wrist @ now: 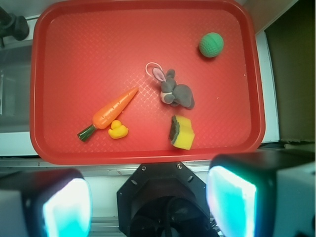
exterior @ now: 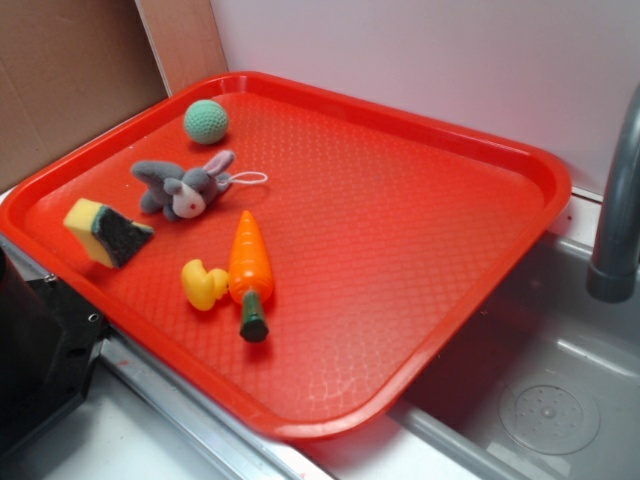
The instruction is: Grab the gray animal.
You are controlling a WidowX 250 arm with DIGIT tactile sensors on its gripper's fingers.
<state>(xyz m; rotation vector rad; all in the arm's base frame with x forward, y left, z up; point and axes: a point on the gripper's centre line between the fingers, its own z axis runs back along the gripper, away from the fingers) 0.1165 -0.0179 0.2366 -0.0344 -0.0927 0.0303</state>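
Observation:
The gray animal (exterior: 183, 187) is a small gray plush bunny with a white face, pinkish ear linings and a thin white loop string. It lies on the red tray (exterior: 430, 330) at the left, and in the wrist view (wrist: 174, 91) it is right of centre. My gripper (wrist: 148, 202) is open and empty, with its two fingers wide apart at the bottom of the wrist view. It is high above the tray's near edge, well clear of the bunny. In the exterior view the gripper's jaws are out of frame.
On the tray are also a green knitted ball (exterior: 205, 121), a yellow and dark green sponge (exterior: 106, 232), a yellow duck (exterior: 204, 284) and an orange toy carrot (exterior: 249, 270). A gray sink (exterior: 550, 410) and faucet (exterior: 615, 215) stand to the right. A cardboard wall (exterior: 70, 70) is at the back left.

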